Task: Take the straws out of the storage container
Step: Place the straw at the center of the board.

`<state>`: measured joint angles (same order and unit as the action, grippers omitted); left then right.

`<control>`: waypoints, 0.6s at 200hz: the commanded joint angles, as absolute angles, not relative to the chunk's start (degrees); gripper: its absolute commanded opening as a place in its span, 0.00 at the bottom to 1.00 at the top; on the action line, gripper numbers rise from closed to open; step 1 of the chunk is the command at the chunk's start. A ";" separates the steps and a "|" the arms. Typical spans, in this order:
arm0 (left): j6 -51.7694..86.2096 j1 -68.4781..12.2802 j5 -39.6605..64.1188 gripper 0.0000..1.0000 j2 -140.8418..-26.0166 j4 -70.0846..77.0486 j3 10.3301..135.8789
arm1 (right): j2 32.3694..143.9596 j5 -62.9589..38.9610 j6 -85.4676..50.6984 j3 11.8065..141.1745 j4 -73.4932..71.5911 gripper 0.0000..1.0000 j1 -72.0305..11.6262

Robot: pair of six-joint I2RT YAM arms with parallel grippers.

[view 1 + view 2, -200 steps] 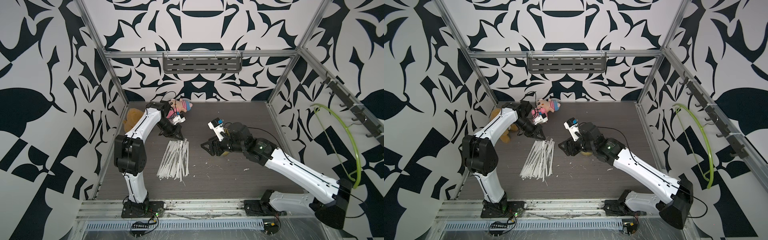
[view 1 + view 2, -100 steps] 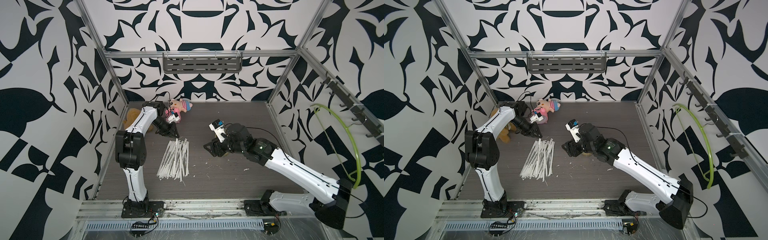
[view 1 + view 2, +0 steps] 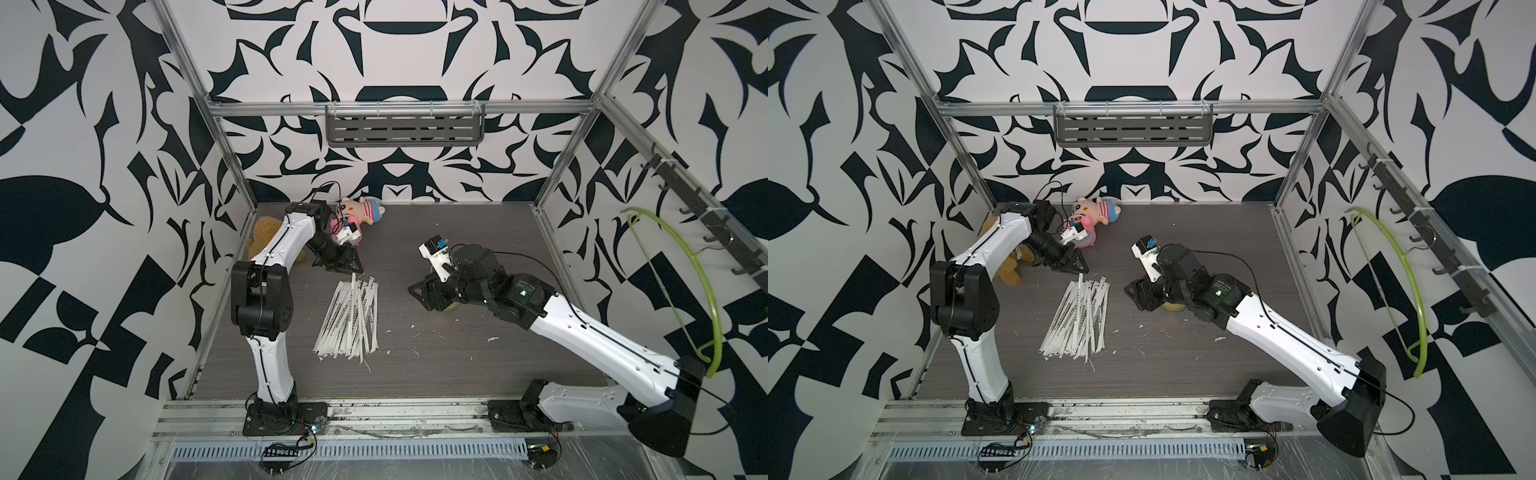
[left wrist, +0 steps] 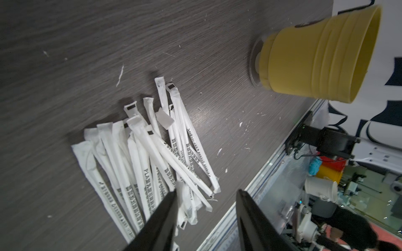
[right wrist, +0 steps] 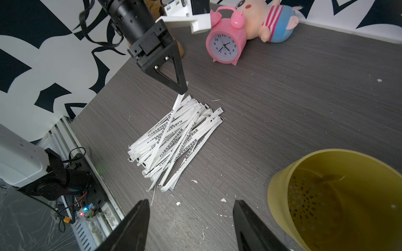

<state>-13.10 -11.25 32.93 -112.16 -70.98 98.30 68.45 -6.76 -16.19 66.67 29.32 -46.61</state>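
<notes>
thin white paper-wrapped straws [image 3: 349,320] look light, floppy, slick, so pinch mid-length across the flat side; left gripper [image 4: 206,191] and right gripper [image 5: 191,201] both gape, nothing clamped.

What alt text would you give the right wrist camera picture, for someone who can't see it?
A pile of paper-wrapped straws lies on a dark table, one straw tilting up to the tip of the left tool. An empty yellow cup stands near the open right tool; a pink alarm clock and plush toy are beyond the pile.
</notes>
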 commanded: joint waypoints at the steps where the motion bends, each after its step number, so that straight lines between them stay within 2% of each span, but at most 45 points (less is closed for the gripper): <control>1: -13.37 -11.08 32.29 0.53 -111.13 -69.13 97.11 | 68.29 -5.89 -15.08 69.31 28.66 0.66 -46.93; 28: -13.27 -12.89 25.63 0.54 -109.03 -65.61 94.44 | 68.81 -5.89 -14.77 70.23 29.17 0.66 -46.92; 71: -10.28 -13.06 23.99 0.50 -102.02 -57.07 88.90 | 69.47 -2.24 -14.15 72.18 30.25 0.66 -46.93; 80: -9.07 -13.01 23.68 0.49 -98.49 -52.66 86.22 | 70.13 0.97 -14.66 73.12 30.53 0.68 -46.87; 97: -7.02 -13.02 22.32 0.50 -89.47 -40.44 78.28 | 72.31 13.47 -16.35 76.20 33.45 0.75 -45.57; 120: -6.34 -12.83 15.22 0.54 -74.76 -21.06 62.52 | 75.62 15.19 -17.84 78.28 33.99 0.79 -35.58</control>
